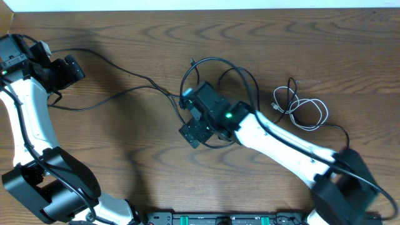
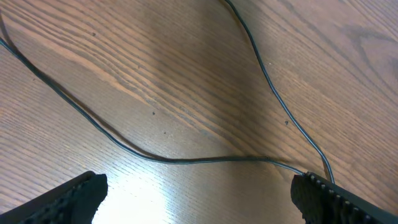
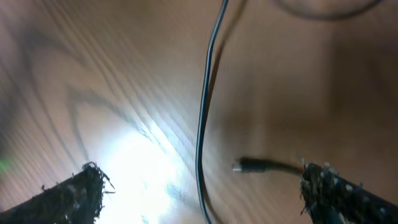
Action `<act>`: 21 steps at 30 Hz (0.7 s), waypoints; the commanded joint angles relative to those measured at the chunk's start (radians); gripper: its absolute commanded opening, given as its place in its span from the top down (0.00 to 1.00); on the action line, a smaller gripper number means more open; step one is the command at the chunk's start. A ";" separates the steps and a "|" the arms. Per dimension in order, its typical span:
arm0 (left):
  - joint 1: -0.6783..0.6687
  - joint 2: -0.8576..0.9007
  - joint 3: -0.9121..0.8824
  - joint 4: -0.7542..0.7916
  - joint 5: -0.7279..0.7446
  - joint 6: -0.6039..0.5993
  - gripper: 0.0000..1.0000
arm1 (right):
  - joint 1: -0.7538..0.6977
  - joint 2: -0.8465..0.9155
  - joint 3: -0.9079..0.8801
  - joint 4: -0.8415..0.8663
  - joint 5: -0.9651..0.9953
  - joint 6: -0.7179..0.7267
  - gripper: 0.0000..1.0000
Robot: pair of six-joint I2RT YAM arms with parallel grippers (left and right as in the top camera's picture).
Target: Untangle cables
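A long black cable (image 1: 125, 90) runs from the far left to a tangle of black loops (image 1: 215, 62) at mid-table. A short white cable (image 1: 301, 109) lies coiled to the right, with a black cable looped across it. My right gripper (image 1: 187, 115) hangs open over the tangle. In the right wrist view a black strand (image 3: 202, 124) passes between its fingertips (image 3: 68, 196) on the wood, with a small plug end (image 3: 249, 165) beside the right one. My left gripper (image 1: 70, 67) stands open at the far left. In the left wrist view black strands (image 2: 186, 160) lie on the wood ahead of its open gripper (image 2: 199, 199).
The wooden table (image 1: 350, 44) has its far edge along the top of the overhead view. The arm bases and a black rail (image 1: 219, 219) sit at the near edge. The right arm's white link (image 1: 281, 144) crosses the right half.
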 commanded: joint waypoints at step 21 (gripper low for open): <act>0.001 0.006 0.012 -0.005 0.011 -0.012 0.00 | -0.005 0.586 0.651 -0.234 -0.008 -0.077 0.39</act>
